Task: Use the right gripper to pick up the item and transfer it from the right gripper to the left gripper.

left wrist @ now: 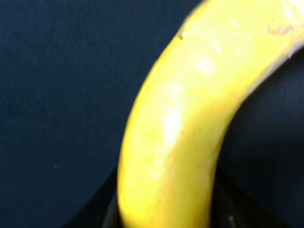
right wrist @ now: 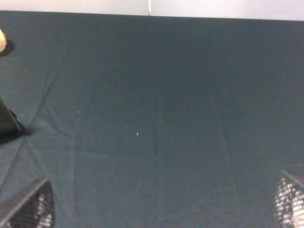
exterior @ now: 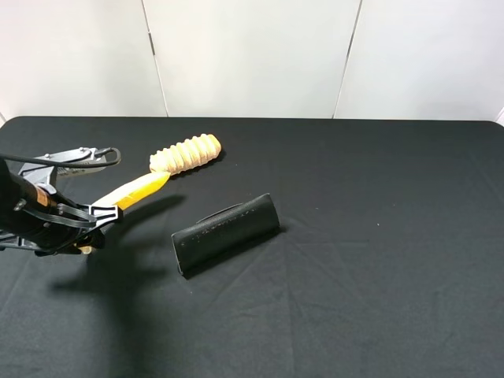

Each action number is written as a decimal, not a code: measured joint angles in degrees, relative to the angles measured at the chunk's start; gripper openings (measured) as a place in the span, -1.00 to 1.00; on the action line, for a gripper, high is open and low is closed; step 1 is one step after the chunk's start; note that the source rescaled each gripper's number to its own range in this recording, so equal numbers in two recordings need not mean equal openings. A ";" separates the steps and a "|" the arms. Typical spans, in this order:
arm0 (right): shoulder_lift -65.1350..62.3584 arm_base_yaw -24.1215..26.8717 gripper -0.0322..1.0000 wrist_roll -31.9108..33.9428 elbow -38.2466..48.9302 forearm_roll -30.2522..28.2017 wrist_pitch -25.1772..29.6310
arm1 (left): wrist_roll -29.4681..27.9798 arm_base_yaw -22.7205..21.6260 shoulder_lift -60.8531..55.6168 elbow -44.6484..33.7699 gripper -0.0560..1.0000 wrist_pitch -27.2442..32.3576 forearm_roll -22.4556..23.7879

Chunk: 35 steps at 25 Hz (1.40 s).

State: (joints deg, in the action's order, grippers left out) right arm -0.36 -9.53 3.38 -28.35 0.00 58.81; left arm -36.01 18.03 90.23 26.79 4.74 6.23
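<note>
so the banana (exterior: 140,189) is up off the black table (exterior: 378,236), held at one end by the left gripper (exterior: 101,213) over on the left side, with its free tip pointing toward the wooden roller (exterior: 187,153) and ending just short of it. In the left wrist view the banana (left wrist: 175,128) fills most of the picture and the dark fingers sit tight on either side of it, so that hand is clamped on the fruit

The right gripper (right wrist: 156,209) isn't visible from the high camera at all. Its own wrist view shows two finger pads far apart with only bare cloth between them, so it's spread and holding nothing. No handoff looks under way to me

What could go wrong: the grip is way out at one end, so the long free part could lever down and rotate or slip out, and a low swing could bump the roller or the black pouch (exterior: 226,232)

Containers: only the pouch, and it looks closed, can't tell what's inside
</note>
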 joint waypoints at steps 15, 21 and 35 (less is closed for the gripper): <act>0.00 0.00 1.00 0.00 0.00 0.00 0.00 | 0.23 0.00 0.00 0.00 0.85 -0.24 0.00; 0.00 0.00 1.00 0.00 0.00 0.00 0.00 | 0.23 0.00 0.00 0.00 0.98 -0.24 0.00; 0.00 0.00 1.00 0.00 0.00 0.00 0.00 | 3.13 0.00 -15.60 0.47 0.99 14.96 0.00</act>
State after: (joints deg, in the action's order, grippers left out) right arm -0.36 -9.53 3.38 -28.35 0.00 58.81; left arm -32.88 18.03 74.63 27.26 19.71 6.23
